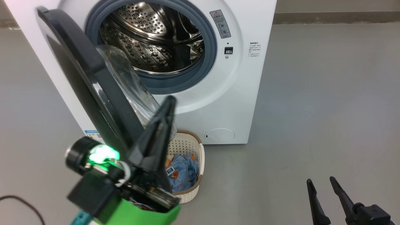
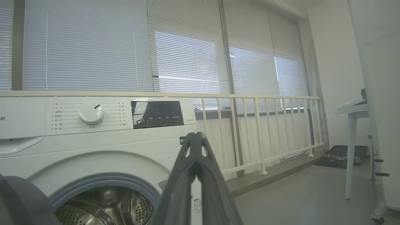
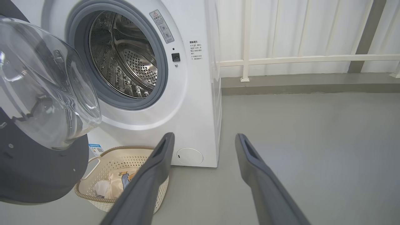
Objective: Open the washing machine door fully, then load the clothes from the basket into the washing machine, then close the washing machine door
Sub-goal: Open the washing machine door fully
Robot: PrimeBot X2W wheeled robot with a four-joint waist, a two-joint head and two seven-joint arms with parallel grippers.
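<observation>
the washing machine (image 1: 225, 103) fills the upper middle of the head view, its steel drum (image 1: 150, 31) showing through the round opening. the washing machine door (image 1: 81, 65) stands swung out at the left of the frame, nearly edge-on, with its glass bowl toward the opening. the basket (image 1: 195, 147) sits on the grey floor (image 1: 312, 109) at lower centre, just in front of the machine and partly under the door. the clothes (image 1: 184, 172) lie bunched inside it, blue cloth with orange prints. the left gripper (image 1: 169, 101) is raised in front of the door glass, fingers pressed together with nothing between them; whether it touches the door i cannot tell. the right gripper (image 1: 321, 180) sits at lower right, spread wide and empty, well apart from the basket.
</observation>
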